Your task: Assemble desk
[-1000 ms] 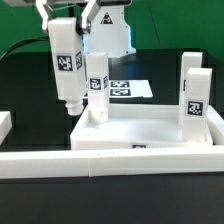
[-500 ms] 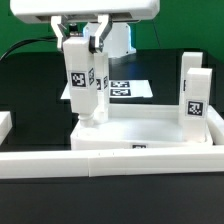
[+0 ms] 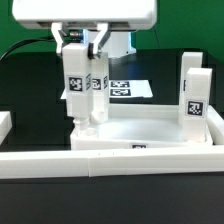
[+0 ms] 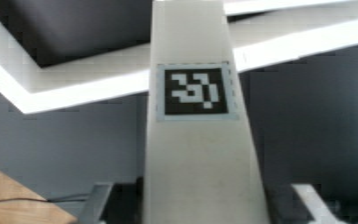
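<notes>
My gripper is shut on the top of a white square leg with a black-and-white tag, holding it upright. The leg's narrow lower end is down at the near corner of the white desk top on the exterior view's left; whether it sits in a socket I cannot tell. A second leg stands just behind the held one. A third leg stands at the desk top's right side. In the wrist view the held leg fills the middle, with my gripper on either side of it.
A long low white border wall runs across the front of the desk top. The marker board lies flat behind the legs. A small white block sits at the exterior view's left edge. The tabletop is black.
My gripper has carried the leg toward the exterior view's right and downward, from beside the standing leg to in front of it. Its lower end has come down to the desk top's corner.
</notes>
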Motion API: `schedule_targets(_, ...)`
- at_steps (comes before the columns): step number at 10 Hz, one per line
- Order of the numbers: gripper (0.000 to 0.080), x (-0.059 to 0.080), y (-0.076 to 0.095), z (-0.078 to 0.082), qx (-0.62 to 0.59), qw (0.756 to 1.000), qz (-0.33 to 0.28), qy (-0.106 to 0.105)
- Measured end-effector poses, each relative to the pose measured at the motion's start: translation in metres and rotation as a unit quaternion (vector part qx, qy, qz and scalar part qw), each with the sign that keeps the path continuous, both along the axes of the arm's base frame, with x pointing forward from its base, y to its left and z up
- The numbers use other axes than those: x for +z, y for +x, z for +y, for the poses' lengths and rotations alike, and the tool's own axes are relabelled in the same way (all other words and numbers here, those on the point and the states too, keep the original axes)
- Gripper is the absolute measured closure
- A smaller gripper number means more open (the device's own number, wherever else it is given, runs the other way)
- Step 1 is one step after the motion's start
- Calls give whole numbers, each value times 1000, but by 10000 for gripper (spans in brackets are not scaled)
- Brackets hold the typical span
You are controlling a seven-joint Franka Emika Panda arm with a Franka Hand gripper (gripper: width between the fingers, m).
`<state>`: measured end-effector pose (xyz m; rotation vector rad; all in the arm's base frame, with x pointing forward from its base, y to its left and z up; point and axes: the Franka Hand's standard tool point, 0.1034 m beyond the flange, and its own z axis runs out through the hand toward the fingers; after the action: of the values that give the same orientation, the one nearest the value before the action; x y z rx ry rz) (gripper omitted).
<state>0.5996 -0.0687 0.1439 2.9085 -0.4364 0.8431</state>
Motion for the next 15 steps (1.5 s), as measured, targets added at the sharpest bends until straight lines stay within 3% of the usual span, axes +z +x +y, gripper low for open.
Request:
schedule_targets(4,509,-6,-2,17,12,1000,-4,-3)
schedule_targets(8,509,-6,5,14,13,1000,-17,-12)
schedule_targets(15,509,-6,2,9,15,1000,-13,-14)
